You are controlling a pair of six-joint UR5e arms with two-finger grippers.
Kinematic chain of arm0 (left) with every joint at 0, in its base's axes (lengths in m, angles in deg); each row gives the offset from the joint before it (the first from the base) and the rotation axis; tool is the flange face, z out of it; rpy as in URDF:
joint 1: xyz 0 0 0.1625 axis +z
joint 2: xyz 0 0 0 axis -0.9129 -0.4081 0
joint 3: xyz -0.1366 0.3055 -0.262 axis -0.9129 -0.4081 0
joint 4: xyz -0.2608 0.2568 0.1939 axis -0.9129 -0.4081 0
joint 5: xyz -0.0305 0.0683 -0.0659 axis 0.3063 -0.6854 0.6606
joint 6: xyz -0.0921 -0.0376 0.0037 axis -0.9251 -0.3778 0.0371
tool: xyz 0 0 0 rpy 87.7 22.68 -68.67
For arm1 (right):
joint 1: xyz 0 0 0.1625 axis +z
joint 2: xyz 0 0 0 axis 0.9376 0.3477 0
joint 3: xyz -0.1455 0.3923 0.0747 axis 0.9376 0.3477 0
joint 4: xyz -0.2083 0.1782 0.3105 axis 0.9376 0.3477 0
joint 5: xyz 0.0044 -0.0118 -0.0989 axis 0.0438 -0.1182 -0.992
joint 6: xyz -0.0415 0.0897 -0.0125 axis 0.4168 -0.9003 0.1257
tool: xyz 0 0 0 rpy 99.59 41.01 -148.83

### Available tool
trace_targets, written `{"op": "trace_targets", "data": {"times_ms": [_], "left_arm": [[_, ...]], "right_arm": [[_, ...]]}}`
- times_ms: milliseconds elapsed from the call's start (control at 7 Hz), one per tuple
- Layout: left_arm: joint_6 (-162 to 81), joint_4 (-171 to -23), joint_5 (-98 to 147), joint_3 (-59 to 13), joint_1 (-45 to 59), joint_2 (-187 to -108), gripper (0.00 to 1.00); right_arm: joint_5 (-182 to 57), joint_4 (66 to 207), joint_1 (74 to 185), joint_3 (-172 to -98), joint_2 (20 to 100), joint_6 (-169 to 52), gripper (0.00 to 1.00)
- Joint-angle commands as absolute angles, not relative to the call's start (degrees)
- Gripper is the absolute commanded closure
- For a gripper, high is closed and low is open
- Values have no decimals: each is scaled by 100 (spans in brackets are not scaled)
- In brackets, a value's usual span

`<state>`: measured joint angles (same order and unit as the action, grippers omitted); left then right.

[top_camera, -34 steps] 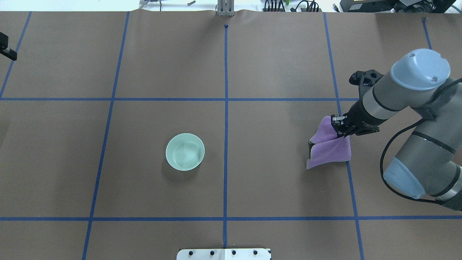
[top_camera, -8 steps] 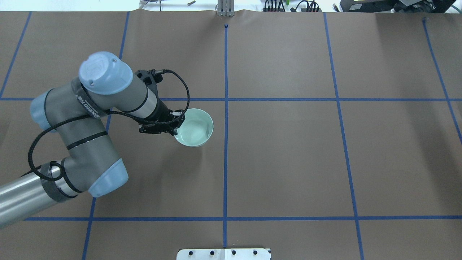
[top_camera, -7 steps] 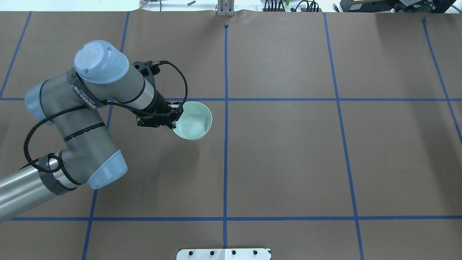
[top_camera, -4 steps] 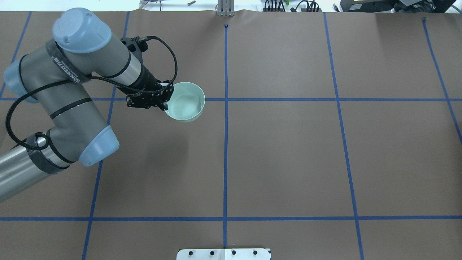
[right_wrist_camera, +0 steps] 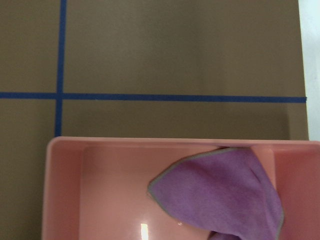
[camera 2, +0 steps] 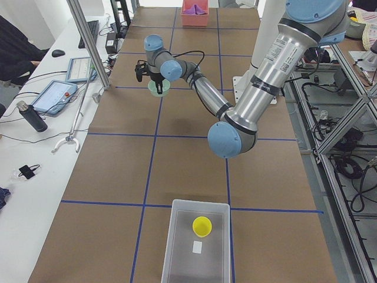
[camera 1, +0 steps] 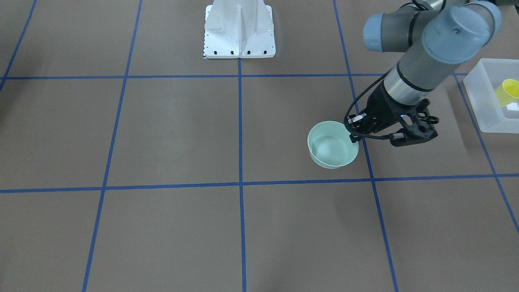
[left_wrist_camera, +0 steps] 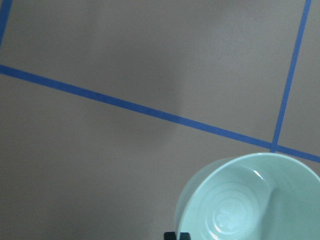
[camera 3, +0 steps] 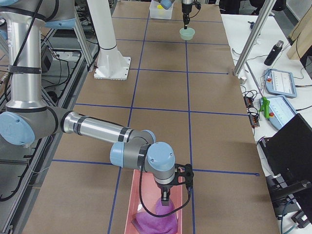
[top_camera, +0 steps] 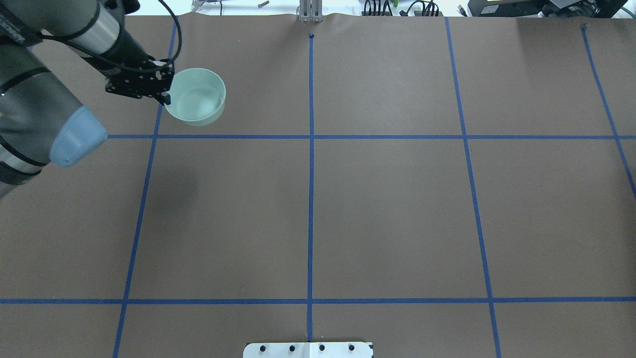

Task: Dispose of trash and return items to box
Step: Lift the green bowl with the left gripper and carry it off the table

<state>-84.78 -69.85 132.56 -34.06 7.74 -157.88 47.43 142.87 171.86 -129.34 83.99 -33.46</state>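
Note:
My left gripper [top_camera: 164, 94] is shut on the left rim of the pale mint-green bowl [top_camera: 196, 97] and holds it upright above the table at the far left. The bowl also shows in the front view [camera 1: 330, 148] and the left wrist view [left_wrist_camera: 250, 200]. The frosted-white box [camera 2: 177, 247] stands at the table's left end, apart from the bowl, with the yellow cup [camera 2: 202, 226] and a white label in it. My right gripper [camera 3: 165, 199] hangs over a pink bin [camera 3: 128, 215] that holds the purple cloth [right_wrist_camera: 220, 192]. I cannot tell whether it is open or shut.
The white robot base [camera 1: 239, 28] stands at the table's near middle edge. Brown paper with blue tape lines covers the table. Tablets, a bottle and a metal pole stand along the far side in the left exterior view.
My left arm has lifted the bowl and carried it away from the robot and to the left. Earlier still, my right arm took the purple cloth out of the overhead view.

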Motion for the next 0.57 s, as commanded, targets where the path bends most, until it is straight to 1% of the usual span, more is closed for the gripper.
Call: {"op": "trace_targets", "data": {"times_ms": [0,143,286,429], "left_arm": [[-6915,-6694,13543,-3864,-224,-14876,100],[-6168,-6720,13781,-4240,-751,-13957,100],[-5099,-6712,13922,-4435,-1461,-13113,100],[-4070,-6703,13993,-4368,-2112,-12469,100]], "right_arm": [[5463,14301,16925,-13371,8410,-3999,0],[5473,14301,16610,-13730,8454,-4630,0],[5438,14301,16207,-14169,8463,-5585,0],[5386,14301,15924,-14443,8480,-6108,0]]}}
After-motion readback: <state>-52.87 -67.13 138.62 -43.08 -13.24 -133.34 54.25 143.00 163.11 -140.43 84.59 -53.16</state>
